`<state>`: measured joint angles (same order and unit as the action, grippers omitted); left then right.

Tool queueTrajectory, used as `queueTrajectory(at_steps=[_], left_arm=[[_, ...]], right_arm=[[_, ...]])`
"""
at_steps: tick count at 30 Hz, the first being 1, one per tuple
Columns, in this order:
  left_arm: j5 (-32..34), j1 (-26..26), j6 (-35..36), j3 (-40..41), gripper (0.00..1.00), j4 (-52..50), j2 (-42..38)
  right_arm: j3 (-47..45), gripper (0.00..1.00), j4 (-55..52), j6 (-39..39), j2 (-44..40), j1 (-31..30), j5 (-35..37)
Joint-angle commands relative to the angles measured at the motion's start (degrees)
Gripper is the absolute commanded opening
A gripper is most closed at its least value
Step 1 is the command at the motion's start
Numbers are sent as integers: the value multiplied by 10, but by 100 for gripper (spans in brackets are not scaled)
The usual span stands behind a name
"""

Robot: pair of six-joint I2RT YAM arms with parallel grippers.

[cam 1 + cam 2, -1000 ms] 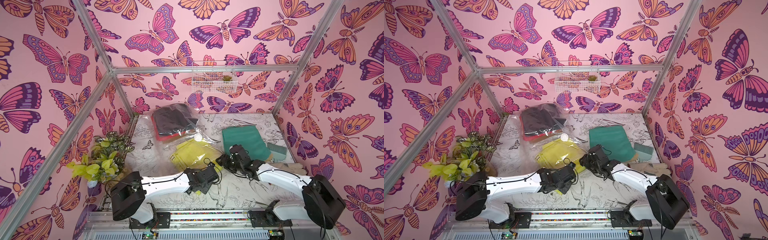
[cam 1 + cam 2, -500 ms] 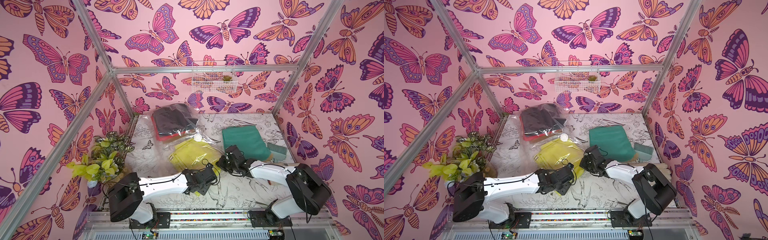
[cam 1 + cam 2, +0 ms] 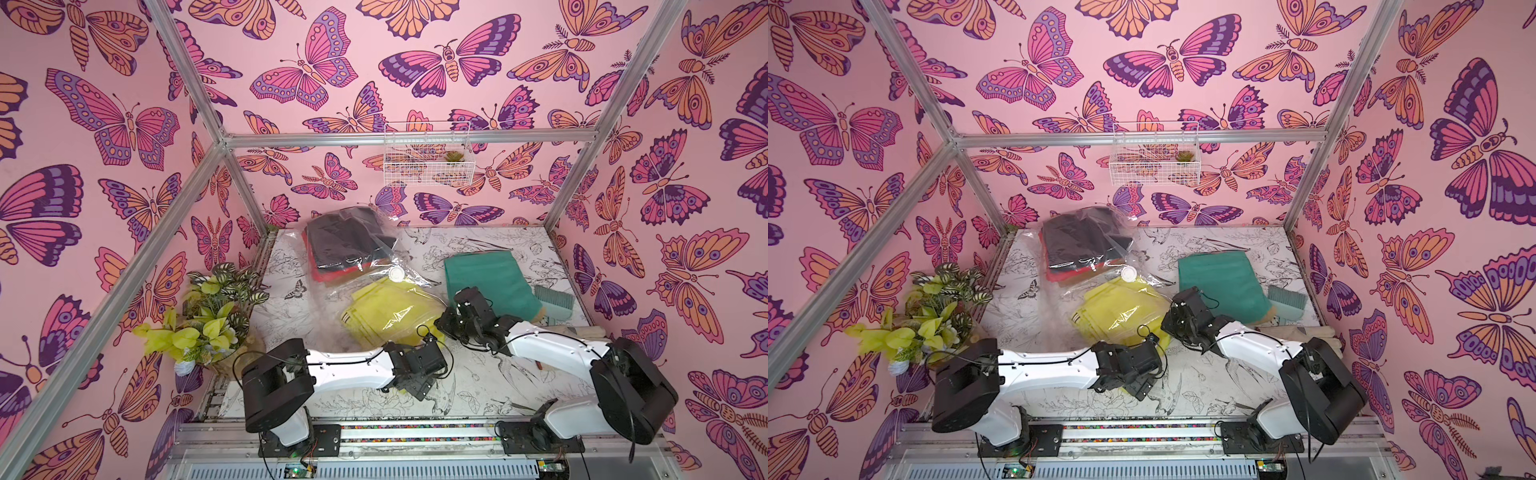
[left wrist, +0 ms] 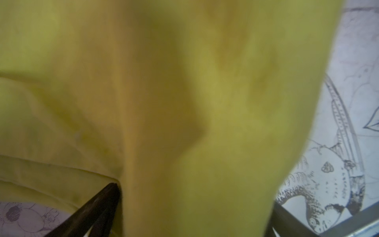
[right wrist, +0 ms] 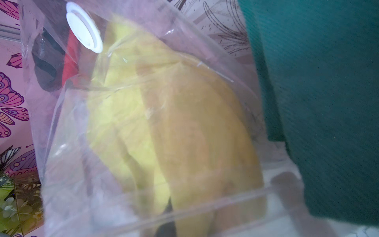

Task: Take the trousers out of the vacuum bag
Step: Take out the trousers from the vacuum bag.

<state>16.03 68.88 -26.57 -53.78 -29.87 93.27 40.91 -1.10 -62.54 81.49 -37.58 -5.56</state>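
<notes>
Two end effectors sit at the near end of the vacuum bag (image 3: 332,297), which lies across the middle of the surface (image 3: 478,386) with its white valve cap (image 3: 395,274) facing up. We see the yellow trousers (image 3: 390,309) under the plastic at the bag's near end, and the black trousers (image 3: 345,237) and red trousers (image 3: 332,274) stacked inside at its far end. The left end effector (image 3: 426,347) is at the yellow pair's near edge, its fingers (image 4: 98,203) spread wide with yellow cloth filling the gap, unclamped. The right end effector (image 3: 445,325) has its jaws together against the bag's right edge beside the yellow pair; whether plastic is pinched we cannot tell. The teal trousers (image 3: 486,282) lie outside the bag, flat on the surface just beyond the right end effector
</notes>
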Motion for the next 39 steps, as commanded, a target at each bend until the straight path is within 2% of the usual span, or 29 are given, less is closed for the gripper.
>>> queueTrajectory(at_steps=[1, 3, 7, 11, 14, 15, 18, 25, 33, 39], left_arm=[[38, 3, -6, -9, 90, -17, 17], [47, 4, -12, -14, 84, -30, 25], [56, 4, -23, -20, 63, -43, 38], [44, 4, -29, -23, 29, -43, 33], [36, 4, -22, -19, 11, -36, 6], [33, 4, -17, -16, 9, -34, -7], [14, 4, 1, -10, 3, -32, -45], [-5, 4, 32, 17, 0, -33, -138], [18, 4, 45, 16, 0, -57, -221], [1, 4, 61, -16, 0, -63, -231]], right_arm=[[21, 0, -13, 5, -19, 3, 13], [20, 0, -14, 5, -18, 4, 15], [20, 0, -13, 6, -18, 4, 12], [15, 0, -19, 9, -25, 4, 11], [11, 0, -22, 15, -32, 4, 5], [11, 0, -27, 19, -35, 5, 1], [13, 0, -45, 35, -43, 5, -15], [30, 0, -94, 97, -74, 5, -61], [85, 0, -195, 245, -109, 4, -144], [128, 0, -279, 332, -141, 4, -197]])
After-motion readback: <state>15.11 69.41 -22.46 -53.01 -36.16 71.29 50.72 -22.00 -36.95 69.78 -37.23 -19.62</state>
